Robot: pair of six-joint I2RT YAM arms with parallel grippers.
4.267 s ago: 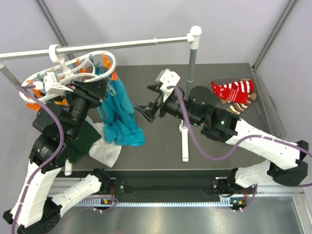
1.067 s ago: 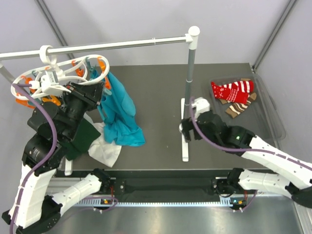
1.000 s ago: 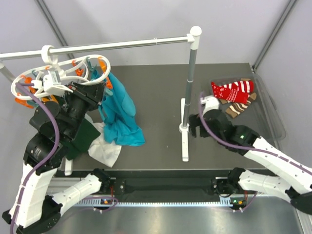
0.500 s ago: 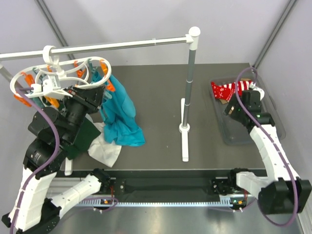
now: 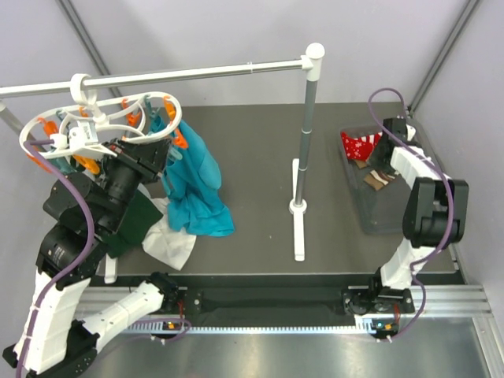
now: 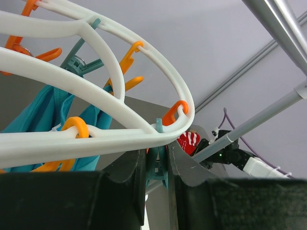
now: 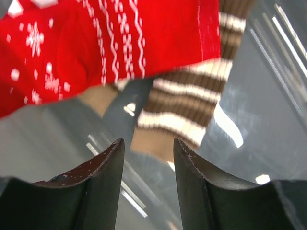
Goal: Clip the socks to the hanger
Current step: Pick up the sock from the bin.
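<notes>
Socks lie just past the parted right end effector; left end effector clamps a teal clothespin on the hanger.

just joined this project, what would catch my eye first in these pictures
The white ring hanger with orange clothespins, hung on the rail at far left, a teal garment drooping from it. Then the red snowflake sock and brown striped sock in the clear tray at right, the right gripper just above them.
</notes>
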